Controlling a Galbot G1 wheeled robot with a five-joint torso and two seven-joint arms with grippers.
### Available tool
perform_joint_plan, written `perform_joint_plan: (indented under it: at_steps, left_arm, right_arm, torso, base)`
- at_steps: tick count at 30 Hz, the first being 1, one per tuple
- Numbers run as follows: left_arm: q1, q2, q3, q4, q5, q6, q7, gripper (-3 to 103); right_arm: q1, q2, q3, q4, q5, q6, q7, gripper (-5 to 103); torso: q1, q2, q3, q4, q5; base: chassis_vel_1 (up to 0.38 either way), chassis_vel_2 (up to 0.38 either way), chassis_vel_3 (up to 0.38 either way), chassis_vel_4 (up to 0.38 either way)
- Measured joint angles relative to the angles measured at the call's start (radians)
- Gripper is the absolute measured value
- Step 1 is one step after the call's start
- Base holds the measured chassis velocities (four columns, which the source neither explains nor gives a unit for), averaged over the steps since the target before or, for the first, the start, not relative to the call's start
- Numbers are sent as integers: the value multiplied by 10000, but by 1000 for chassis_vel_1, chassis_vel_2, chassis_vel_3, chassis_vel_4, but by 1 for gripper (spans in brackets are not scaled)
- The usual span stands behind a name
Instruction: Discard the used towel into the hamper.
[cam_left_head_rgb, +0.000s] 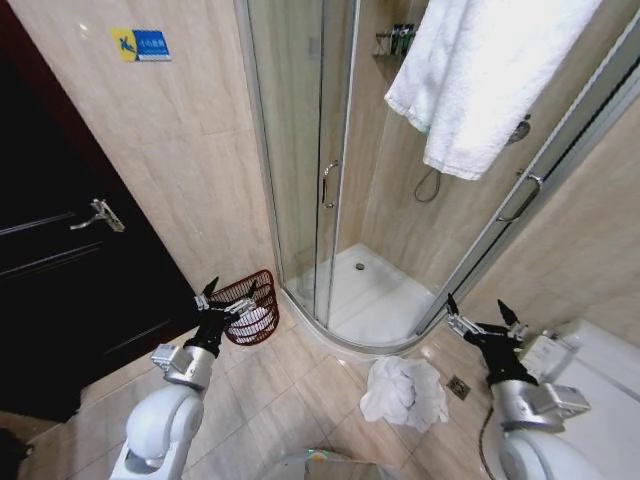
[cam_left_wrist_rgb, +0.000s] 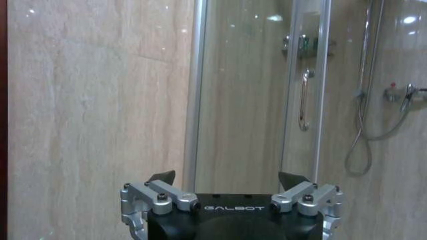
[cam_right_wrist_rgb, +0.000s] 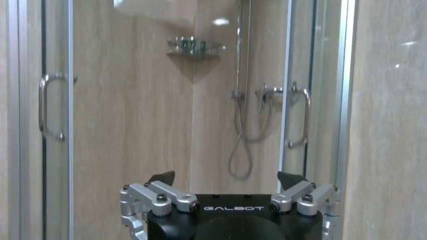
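Observation:
A crumpled white towel (cam_left_head_rgb: 405, 392) lies on the tiled floor in front of the shower, between my two arms. The hamper (cam_left_head_rgb: 270, 300), a reddish-brown wire basket with something white inside, stands by the wall to the left of the shower. My left gripper (cam_left_head_rgb: 230, 292) is held up open in front of the hamper's rim, with nothing between its fingers. To the right of the towel and above it, my right gripper (cam_left_head_rgb: 477, 308) also stands open and empty. In the wrist views the left gripper (cam_left_wrist_rgb: 228, 177) and the right gripper (cam_right_wrist_rgb: 227, 177) face the shower glass with jaws spread.
A second white towel (cam_left_head_rgb: 480, 70) hangs over the shower enclosure (cam_left_head_rgb: 300, 150). A black door (cam_left_head_rgb: 60, 290) stands at the left. A white fixture (cam_left_head_rgb: 600, 390) sits at the right, and a floor drain (cam_left_head_rgb: 458, 386) is beside the crumpled towel.

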Motion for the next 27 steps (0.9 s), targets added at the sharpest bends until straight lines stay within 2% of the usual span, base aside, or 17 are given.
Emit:
perform_joint_plan:
  at_steps: [4, 5, 7, 8, 12, 15, 19, 26, 27]
  left_arm:
    - [161, -159, 60, 64, 314, -62, -2, 100]
    - [161, -159, 60, 64, 314, -62, -2, 100]
    - [289, -278, 35, 166, 550, -171, -21, 100]
    - [289, -278, 35, 166, 550, -171, -21, 100]
    - [424, -321, -143, 426, 768, -340, -61, 100]
    - [400, -282, -149, 517, 782, -350, -63, 100]
    - [208, -62, -5, 848, 823, -352, -56, 100]
    - [345, -229, -29, 923, 1000, -401, -52, 100]
    - [345, -229, -29, 923, 1000, -401, -52, 100]
  right_arm:
    - [754, -709, 24, 297, 404, -448, 253, 100]
    - [754, -709, 24, 297, 404, -448, 253, 100]
    - [1332, -1272, 50, 354, 744, -600, 339, 100]
    - [1332, -1272, 50, 354, 744, -600, 339, 100]
    - [2253, -2375, 469, 362, 1468, -795, 347, 100]
    - [2360, -2588, 660, 363, 1733, -881, 363, 100]
    - [2550, -3351, 1398, 362, 2686, -1125, 643, 100]
    - [4094, -4526, 1194, 357, 3396, -1420, 712, 100]
    - [4094, -4526, 1194, 357, 3396, -1420, 712, 100]
  torso:
    - [1, 0, 0, 2, 0]
    - [1, 0, 0, 2, 0]
    - [1, 0, 0, 1, 2]
    - [1, 0, 0, 1, 2]
    - [2, 0, 1, 4, 2]
    - [2, 0, 1, 5, 0]
    - [2, 0, 1, -5, 2]
    - [2, 0, 1, 4, 0]
    - [2, 0, 1, 4, 0]
  base:
    - [0, 0, 0, 0]
    - [0, 0, 0, 0]
    - [0, 0, 0, 0]
    - [0, 0, 0, 0]
    - [0, 0, 0, 0]
    - [0, 0, 0, 0]
    - [0, 0, 0, 0]
    - [0, 0, 0, 0]
    - [0, 0, 0, 0]
